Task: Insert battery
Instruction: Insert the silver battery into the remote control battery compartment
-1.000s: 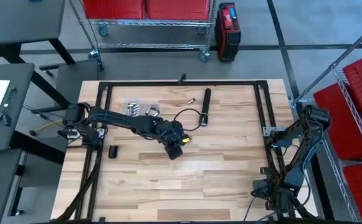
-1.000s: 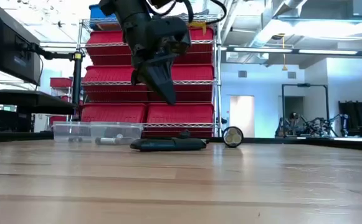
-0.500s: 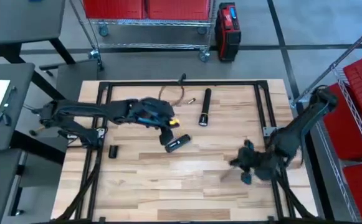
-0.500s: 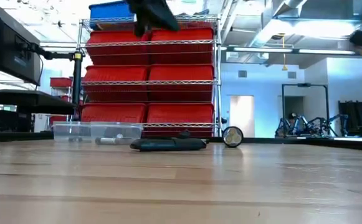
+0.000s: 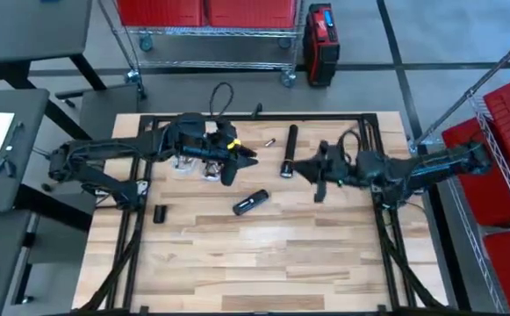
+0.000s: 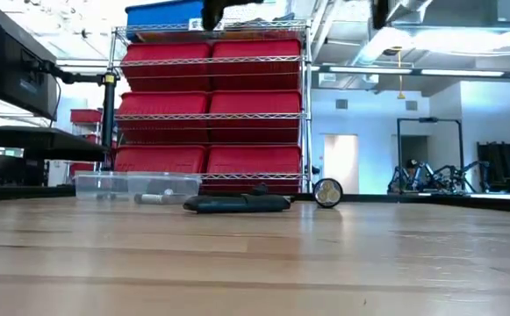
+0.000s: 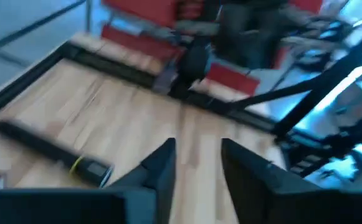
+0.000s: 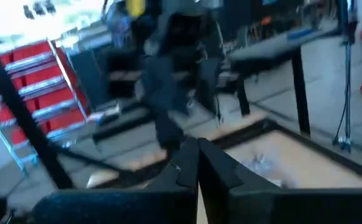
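Wooden table [image 5: 263,254] with flashlight [image 5: 289,150], battery [image 5: 269,141]

Black flashlight [image 5: 289,150] on pale wood table [image 5: 263,254]

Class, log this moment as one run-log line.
left gripper: open, empty, above table's far side | right gripper: shut, beside long black cylindrical flashlight | short black cylinder: lying mid-table

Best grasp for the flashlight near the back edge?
Take the flashlight mid-barrel from straight above, fingers closing across its width. It lies flat, its long axis running front to back, with bare wood on both sides. The right gripper is nearest.
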Controlling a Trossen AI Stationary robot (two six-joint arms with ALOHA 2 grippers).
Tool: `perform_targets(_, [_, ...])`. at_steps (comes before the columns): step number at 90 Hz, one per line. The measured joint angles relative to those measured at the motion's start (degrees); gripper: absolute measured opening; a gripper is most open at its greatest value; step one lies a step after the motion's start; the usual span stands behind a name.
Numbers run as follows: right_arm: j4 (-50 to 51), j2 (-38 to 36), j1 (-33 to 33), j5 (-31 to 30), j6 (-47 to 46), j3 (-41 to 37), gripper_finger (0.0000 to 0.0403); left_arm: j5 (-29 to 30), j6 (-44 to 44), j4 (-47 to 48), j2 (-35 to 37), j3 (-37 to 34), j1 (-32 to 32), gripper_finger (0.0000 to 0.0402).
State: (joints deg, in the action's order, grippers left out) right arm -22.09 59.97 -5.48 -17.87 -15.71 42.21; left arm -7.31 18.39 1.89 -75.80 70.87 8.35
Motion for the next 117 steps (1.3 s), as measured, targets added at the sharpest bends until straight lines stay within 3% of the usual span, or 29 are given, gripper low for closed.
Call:
perform_targets(12, [3.63,2.08,3.30,4.05,-0.01,2.37,0.0003,0.11,-1.76,-1.11,0.21,0.00,0.43,0.0145])
perform_targets(37, [11.66,3.08,3.65,5.07,-0.97,2.71,0.0001,0.28,-0.98,11.26,1.07,0.00,0.47,0.0144])
perform_targets(52, [20.51,1.53,3.72,8.79,-5.05,2.74,0.0000,0.41,3.02,22.95,4.25,0.00,-0.88,0.0144])
perform_targets(63, [29.17,0.44,3.68,10.53,-8.28,2.76,0.0017,0.40,6.69,35.34,5.67,0.09,-5.99,0.0144])
perform_targets(79, [40.24,0.10,3.64,15.12,-14.17,2.76,0.0070,0.13,23.18,52.85,3.57,0.00,-18.56,0.0144])
perform_targets(97, [45.13,0.13,3.72,15.59,-12.67,2.76,0.0109,4.24,37.39,54.88,0.02,0.00,-31.38,0.0144])
perform_targets(108, [45.05,0.10,3.94,15.54,-10.82,2.76,0.0128,8.44,43.77,56.27,-1.45,0.00,-33.01,0.0144])
perform_targets(117, [44.99,0.08,4.55,16.36,-10.84,2.76,0.0146,11.55,46.14,57.52,-0.82,0.00,-30.71,0.0144])
